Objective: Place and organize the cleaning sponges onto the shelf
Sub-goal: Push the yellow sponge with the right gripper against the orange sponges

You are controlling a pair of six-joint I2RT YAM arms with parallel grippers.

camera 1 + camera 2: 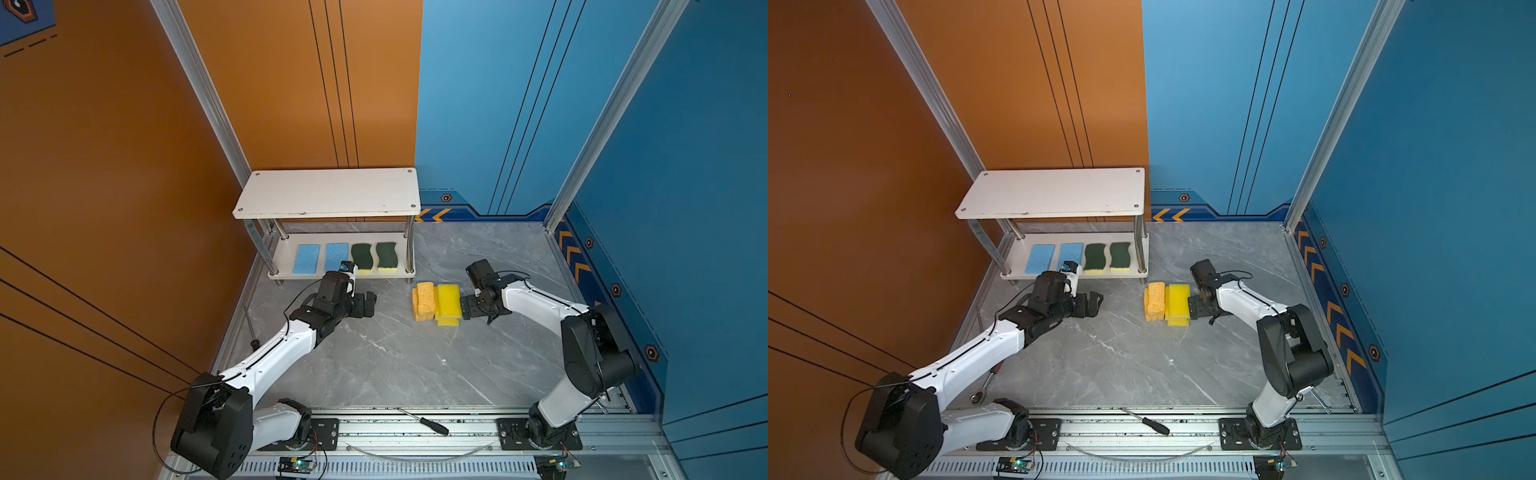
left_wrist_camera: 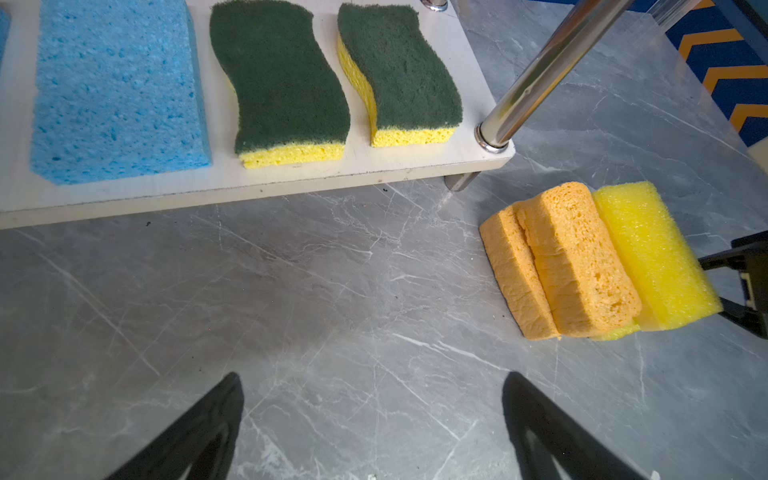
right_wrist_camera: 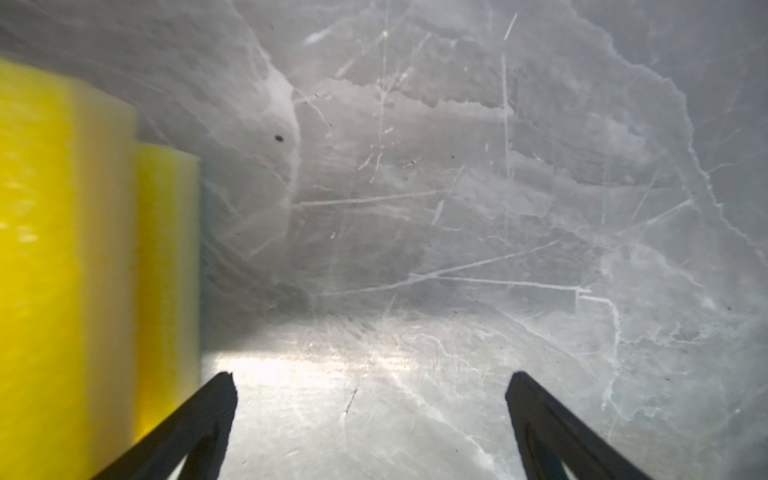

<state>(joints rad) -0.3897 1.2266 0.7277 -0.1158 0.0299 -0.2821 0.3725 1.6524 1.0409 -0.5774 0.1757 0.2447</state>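
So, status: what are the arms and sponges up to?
Left gripper and right gripper open, empty. Blue sponges, green sponges on shelf, lower board. Orange sponges, yellow sponges on table by right gripper. Nothing blocking.

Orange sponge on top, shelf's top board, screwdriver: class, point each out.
orange sponge [image 2: 577, 257]: left wrist view, its porous top face.
top board [image 1: 328, 191]: a top view, bare middle.
screwdriver [image 1: 434, 427]: a top view, black handle.

Sponges [image 1: 307, 258] on shelf [image 1: 328, 193], lower tier
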